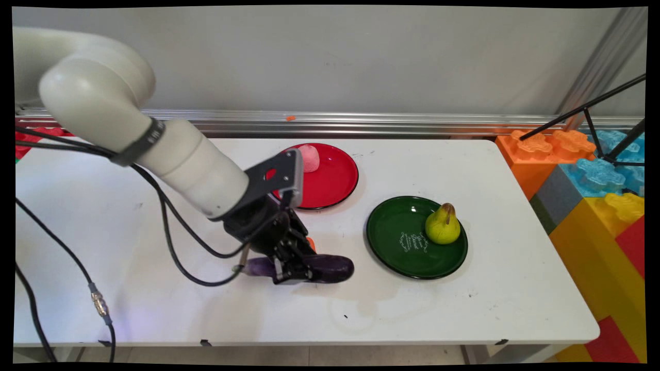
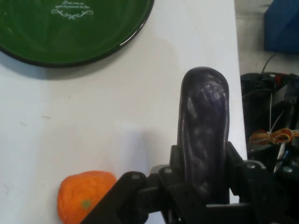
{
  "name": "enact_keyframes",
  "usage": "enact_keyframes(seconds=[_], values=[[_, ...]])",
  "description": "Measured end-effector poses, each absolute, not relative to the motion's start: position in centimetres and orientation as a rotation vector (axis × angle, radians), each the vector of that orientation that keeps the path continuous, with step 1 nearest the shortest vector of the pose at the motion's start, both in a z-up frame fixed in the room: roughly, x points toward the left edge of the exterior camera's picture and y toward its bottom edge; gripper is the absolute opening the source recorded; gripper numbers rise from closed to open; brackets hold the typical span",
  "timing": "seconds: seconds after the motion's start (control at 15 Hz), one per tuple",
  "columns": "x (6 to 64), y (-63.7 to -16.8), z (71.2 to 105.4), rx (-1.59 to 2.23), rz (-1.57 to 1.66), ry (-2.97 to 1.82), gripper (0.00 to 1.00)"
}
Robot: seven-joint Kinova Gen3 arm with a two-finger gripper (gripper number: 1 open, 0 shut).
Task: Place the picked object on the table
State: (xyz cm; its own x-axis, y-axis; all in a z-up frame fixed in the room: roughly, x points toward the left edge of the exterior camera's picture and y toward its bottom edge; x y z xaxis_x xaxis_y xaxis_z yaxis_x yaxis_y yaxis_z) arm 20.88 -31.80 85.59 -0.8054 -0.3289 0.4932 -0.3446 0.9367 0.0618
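Observation:
A dark purple eggplant (image 1: 335, 268) is held above the white table, left of the green plate (image 1: 384, 242). My gripper (image 1: 296, 270) is raised above the table and shut on the eggplant around its middle. In the hand view the eggplant (image 2: 204, 107) sticks out lengthwise from between the black fingers (image 2: 175, 161), which press on both its sides. A small orange fruit (image 2: 84, 193) lies on the table below the gripper; in the main view only a sliver of this orange fruit (image 1: 310, 243) shows behind the hand. The green plate (image 2: 70, 28) is just beyond.
A yellow-green pear (image 1: 442, 225) stands on the green plate. A red plate (image 1: 335, 178) behind the hand holds a pink piece (image 1: 309, 157). Large coloured blocks (image 1: 593, 196) and a black tripod leg (image 1: 582, 111) flank the table's right end. Black cables (image 1: 170, 242) hang at left.

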Motion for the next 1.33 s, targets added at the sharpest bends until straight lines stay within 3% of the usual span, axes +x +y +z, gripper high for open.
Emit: enact_keyframes(seconds=[1.33], values=[[18.9, -33.1, 78.2, 0.490, 0.010, -2.550, 0.00]])
